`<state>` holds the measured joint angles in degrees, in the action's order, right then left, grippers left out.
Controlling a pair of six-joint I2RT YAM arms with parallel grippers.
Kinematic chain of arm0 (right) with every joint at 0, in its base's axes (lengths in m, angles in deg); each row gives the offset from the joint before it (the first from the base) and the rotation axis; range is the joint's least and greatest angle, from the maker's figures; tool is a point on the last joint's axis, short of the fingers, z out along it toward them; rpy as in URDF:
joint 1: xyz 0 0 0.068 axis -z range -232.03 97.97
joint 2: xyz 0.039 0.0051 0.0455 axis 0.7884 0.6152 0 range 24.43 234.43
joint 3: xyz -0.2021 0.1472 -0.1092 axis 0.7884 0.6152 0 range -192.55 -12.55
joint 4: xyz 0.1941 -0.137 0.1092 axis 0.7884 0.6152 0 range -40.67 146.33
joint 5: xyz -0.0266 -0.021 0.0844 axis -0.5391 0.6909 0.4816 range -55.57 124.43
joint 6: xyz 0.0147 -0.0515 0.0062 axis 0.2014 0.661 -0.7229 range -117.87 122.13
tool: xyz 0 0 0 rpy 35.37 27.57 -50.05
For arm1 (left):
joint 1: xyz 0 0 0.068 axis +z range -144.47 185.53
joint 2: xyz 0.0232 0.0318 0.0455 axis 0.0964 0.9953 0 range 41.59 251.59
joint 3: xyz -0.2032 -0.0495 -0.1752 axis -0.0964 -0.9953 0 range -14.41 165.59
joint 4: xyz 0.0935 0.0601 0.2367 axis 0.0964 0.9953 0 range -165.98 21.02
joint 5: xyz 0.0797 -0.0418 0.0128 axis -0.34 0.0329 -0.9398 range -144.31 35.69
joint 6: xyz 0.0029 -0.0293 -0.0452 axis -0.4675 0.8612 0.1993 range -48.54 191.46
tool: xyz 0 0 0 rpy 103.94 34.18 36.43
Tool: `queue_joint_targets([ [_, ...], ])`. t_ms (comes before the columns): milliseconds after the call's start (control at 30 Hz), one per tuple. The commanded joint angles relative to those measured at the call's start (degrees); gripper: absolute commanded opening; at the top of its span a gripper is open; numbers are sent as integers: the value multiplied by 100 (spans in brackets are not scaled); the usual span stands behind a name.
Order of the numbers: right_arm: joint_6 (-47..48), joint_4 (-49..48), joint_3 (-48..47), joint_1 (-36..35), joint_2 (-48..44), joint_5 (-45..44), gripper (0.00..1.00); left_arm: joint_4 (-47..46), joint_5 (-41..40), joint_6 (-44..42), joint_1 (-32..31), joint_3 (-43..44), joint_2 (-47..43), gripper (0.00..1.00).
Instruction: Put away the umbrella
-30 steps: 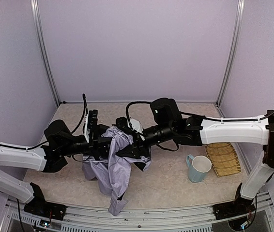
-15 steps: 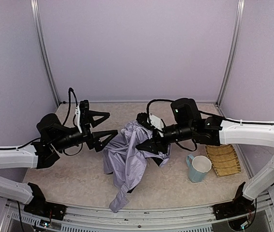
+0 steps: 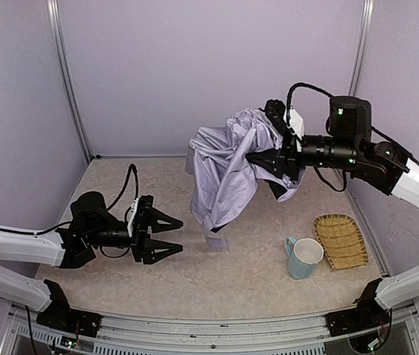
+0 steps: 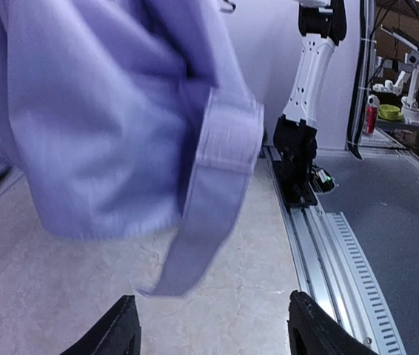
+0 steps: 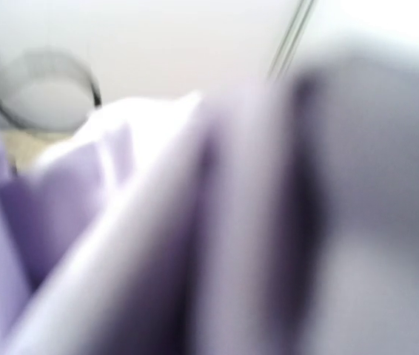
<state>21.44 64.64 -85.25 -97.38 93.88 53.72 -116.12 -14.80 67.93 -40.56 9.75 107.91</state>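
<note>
Top external view: the right gripper (image 3: 257, 159) pinches the umbrella (image 3: 224, 166) by its lavender fabric and holds it high over the back right part of the table (image 3: 254, 281).
The canopy hangs in loose folds, and its closure strap (image 4: 209, 200) dangles toward the tabletop; whether it touches cannot be told. The left gripper (image 3: 172, 235) sits low over the left middle of the table with its jaws spread and nothing between them. It points at the hanging fabric but is apart from it. Bare tabletop shows between it and the pale blue mug (image 3: 303, 257), which stands just beside a woven tray (image 3: 339, 240) near the right wall. In the left wrist view, a metal rail (image 4: 320, 244) runs along the table's edge. The right wrist view is filled with blurred fabric.
</note>
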Motion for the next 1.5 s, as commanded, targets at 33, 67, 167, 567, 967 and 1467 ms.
queue_joint_targets([
  [33, 544, 325, -612, -10, -56, 91, 8, -383, 638, -323, -131, 387, 888, 73],
  [67, 593, 340, -684, -10, -36, 126, 8, -378, 721, -388, -182, 515, 1056, 75],
  [167, 713, 404, -904, -10, 63, 205, 8, -377, 1012, -429, -285, 870, 1525, 80],
  [567, 854, 591, -1263, -9, 447, 393, 7, -286, 587, -668, -748, 1312, 2354, 83],
  [967, 873, 632, -1192, -5, 442, 444, 7, -460, 1188, -577, -693, 1233, 2278, 1],
  [1467, 831, 1754, -1582, -263, 424, -1675, 3, 1588, -1991, -1576, 356, 1903, 2433, 0],
])
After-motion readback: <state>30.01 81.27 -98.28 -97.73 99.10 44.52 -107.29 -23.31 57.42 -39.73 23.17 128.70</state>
